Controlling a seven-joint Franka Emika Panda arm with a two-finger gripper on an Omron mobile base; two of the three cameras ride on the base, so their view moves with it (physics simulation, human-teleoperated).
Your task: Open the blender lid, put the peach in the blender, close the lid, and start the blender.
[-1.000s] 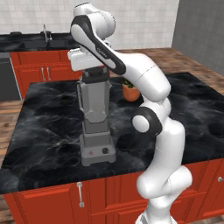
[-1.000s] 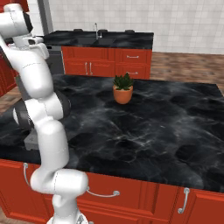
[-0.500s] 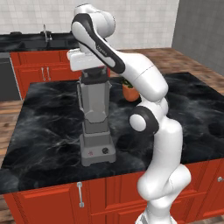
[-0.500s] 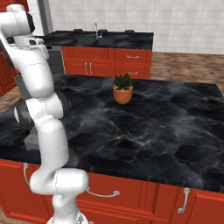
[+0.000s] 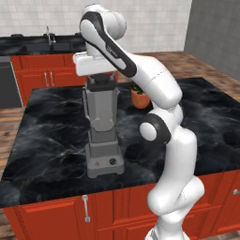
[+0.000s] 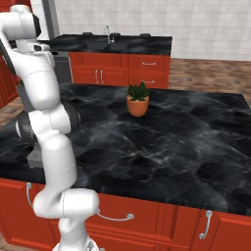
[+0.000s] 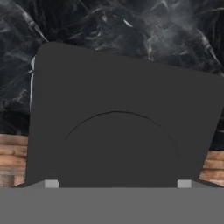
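Note:
The grey blender (image 5: 101, 126) stands on the black marble island (image 5: 47, 140), with its knob and red button on the near face. The dark blender lid (image 5: 101, 85) sits on the jar's rim. My gripper (image 5: 100, 78) hangs straight over it, very close to the top. In the hand view the lid (image 7: 122, 118) spreads wide, and my gripper (image 7: 117, 184) is open, its fingertips (image 7: 51, 183) far apart just above the lid's near part. Nothing is between them. The peach is out of view.
A terracotta pot with a green plant (image 5: 139, 97) (image 6: 138, 104) stands on the island behind the blender, to its right. A back counter with a sink faucet (image 6: 108, 34) and red cabinets runs along the tiled wall. My own arm hides most of the blender in the right base view.

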